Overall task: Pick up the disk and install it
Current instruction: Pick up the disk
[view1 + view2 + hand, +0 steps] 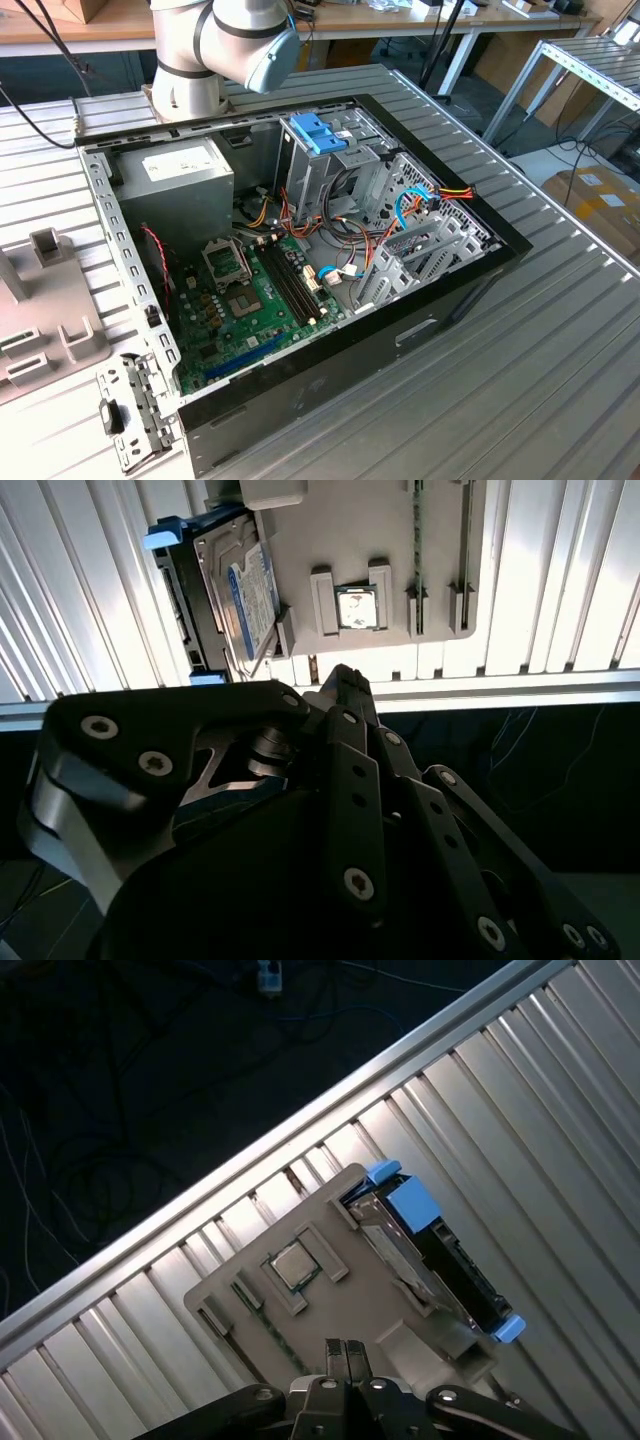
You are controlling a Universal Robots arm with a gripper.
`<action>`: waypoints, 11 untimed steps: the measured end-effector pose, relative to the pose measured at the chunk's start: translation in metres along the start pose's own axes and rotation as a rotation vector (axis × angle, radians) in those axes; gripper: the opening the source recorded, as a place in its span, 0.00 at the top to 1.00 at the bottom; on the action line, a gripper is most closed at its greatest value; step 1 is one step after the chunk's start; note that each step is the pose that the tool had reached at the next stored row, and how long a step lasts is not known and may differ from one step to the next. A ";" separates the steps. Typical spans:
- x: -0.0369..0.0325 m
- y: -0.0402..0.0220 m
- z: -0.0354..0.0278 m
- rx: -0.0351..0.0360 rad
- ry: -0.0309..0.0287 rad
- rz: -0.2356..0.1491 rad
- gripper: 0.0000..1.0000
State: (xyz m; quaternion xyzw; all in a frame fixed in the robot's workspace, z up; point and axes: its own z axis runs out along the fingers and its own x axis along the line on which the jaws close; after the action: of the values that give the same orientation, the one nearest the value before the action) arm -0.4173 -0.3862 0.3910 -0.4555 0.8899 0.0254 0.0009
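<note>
The disk is a dark grey drive with a white and blue label and blue plastic end pieces. It stands on its edge in a slot at one side of a grey holder plate on the ribbed table. In the second wrist view the disk shows its label face. My gripper hovers over the holder plate, apart from the disk, with its black fingers pressed together and nothing between them. Its tips point toward the plate's edge beside the disk.
A square chip sits in a pocket of the holder plate. In the exterior view, an open computer case holds a motherboard, a grey power-supply box and a metal cage with a light-blue top. A loose metal bracket lies near the case.
</note>
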 end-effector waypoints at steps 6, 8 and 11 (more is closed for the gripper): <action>0.0000 0.0000 0.0000 -0.0007 0.0014 -0.029 0.89; 0.0000 0.0000 0.0000 -0.0009 0.0016 -0.035 0.89; 0.0000 0.0000 0.0000 -0.0012 0.0021 -0.047 0.89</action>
State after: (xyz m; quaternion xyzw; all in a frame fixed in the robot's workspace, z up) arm -0.4173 -0.3862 0.3910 -0.4765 0.8788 0.0254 0.0003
